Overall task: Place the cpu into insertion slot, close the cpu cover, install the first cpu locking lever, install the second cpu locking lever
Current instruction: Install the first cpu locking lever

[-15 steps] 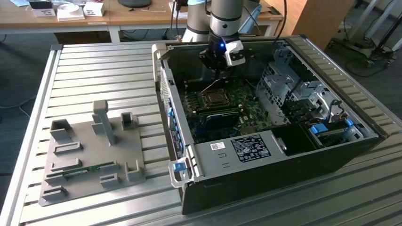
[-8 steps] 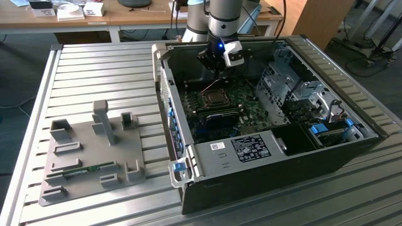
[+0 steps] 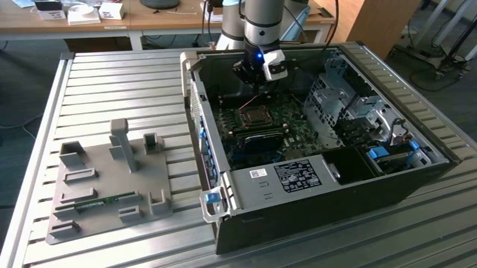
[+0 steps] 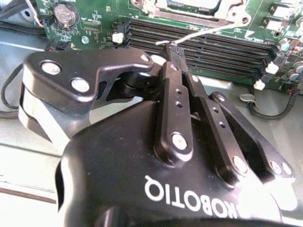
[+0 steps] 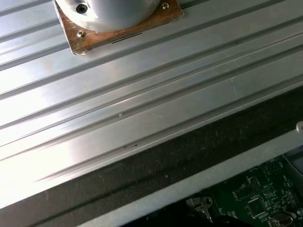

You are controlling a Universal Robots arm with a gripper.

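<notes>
Inside open case, dark square insertion slot, metal-rimmed, below pincer

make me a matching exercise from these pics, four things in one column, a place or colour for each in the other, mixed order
Things:
1. gripper
2. grey fixture block
3. white-labelled grey box
4. memory slots

Places or colours:
A. long black rows on the green motherboard
B. on the ribbed table, at the exterior view's left of the computer case
C. over the board, inside the open case
D. at the case's near end in the exterior view

Pairs: 1-C, 2-B, 3-D, 4-A
</notes>
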